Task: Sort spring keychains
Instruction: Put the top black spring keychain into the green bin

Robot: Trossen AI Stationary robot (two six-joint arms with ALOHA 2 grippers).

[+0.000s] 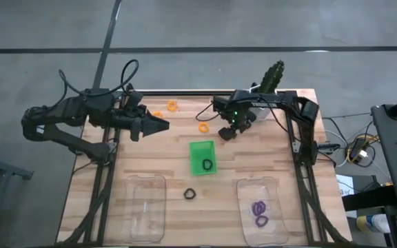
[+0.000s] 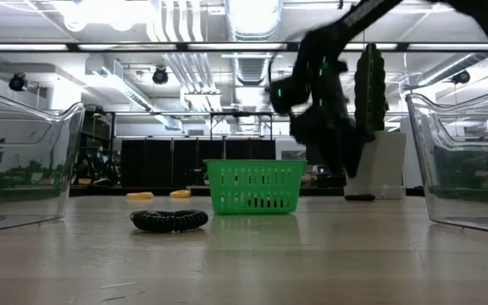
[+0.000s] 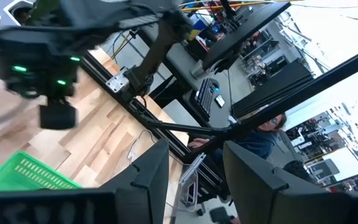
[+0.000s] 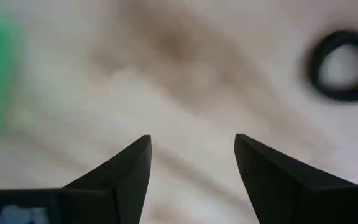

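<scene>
The wooden table point(image 1: 150, 155) carries two clear containers on its near side; the left container point(image 1: 147, 207) looks bare, the right container point(image 1: 262, 210) holds purple keychains point(image 1: 259, 210); between them, closer to the arms, sits the green tray point(image 1: 203, 157) with one black keychain inside point(image 1: 207, 164).

The right gripper point(image 1: 225, 132) hangs above the table just beyond the tray's far right corner, fingers point(image 4: 126, 171) spread with nothing between them; a loose black keychain point(image 1: 190, 193) lies on the wood past the tray from it; an orange keychain point(image 1: 202, 127) lies just beside it, two more orange keychains point(image 1: 171, 105) farther off toward the left arm.

The left gripper point(image 1: 158, 126) waits released, clear of the wood.

To do this well, I judge the right gripper should descend straight over one coil, straddle its rim, then close gently so it does not skid.
</scene>
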